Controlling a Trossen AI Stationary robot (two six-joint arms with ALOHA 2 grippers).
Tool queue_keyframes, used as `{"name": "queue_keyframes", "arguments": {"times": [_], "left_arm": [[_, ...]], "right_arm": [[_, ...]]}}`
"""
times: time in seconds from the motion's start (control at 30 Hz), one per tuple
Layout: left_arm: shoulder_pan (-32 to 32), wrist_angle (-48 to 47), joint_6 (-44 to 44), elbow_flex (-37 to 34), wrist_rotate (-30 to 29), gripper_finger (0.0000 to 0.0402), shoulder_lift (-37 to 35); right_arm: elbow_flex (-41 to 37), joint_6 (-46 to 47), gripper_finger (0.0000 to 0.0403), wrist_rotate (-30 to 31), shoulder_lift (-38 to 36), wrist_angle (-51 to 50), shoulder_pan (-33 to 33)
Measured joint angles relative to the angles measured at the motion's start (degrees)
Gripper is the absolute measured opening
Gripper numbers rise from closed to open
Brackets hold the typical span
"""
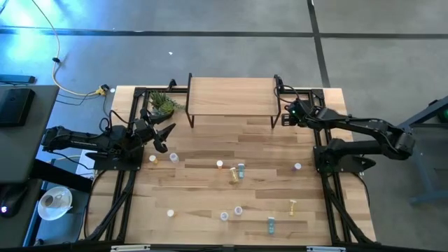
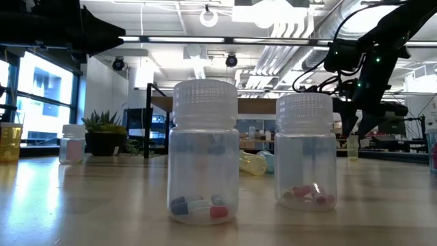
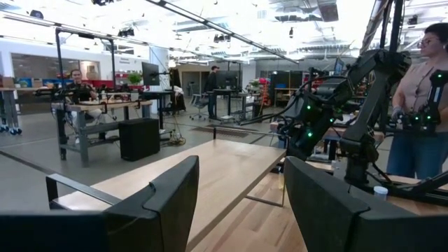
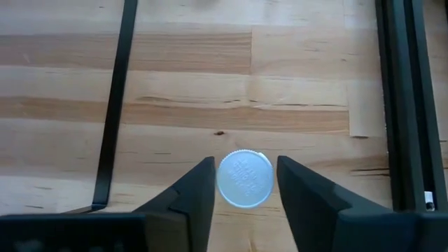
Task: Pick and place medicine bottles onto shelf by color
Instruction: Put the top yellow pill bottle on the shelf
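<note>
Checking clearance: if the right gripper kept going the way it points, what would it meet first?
Probably the tabletop. The right gripper points down at a slant, its fingers already flanking a white-capped bottle; whether they grip it is unclear.

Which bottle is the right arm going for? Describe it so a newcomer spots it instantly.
Start at the shelf at the table's far edge, then go to its right end, where the right gripper hangs. The bottle stands directly below, its round white cap between the fingers. The other bottles lie scattered toward the table's near half.

bottles [image 1: 240,170] scattered before shelf [image 1: 230,96], plant [image 1: 162,103] left
</note>
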Motion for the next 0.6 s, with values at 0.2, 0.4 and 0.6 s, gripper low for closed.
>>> {"name": "queue_keyframes", "arguments": {"times": [0.2, 0.4, 0.6], "left_arm": [[0.0, 0.0, 0.05, -0.01, 0.0, 0.0201, 0.0], [0.01, 0.0, 0.06, 0.01, 0.0, 0.0201, 0.0], [-0.01, 0.02, 0.07, 0.0, 0.0, 0.0201, -0.01]], "right_arm": [[0.02, -0.02, 0.0109, 0.2, 0.0, 0.07, 0.0], [0.04, -0.02, 0.0105, 0.2, 0.0, 0.05, 0.0], [0.04, -0.75, 0.0104, 0.17, 0.0, 0.05, 0.0]]}}
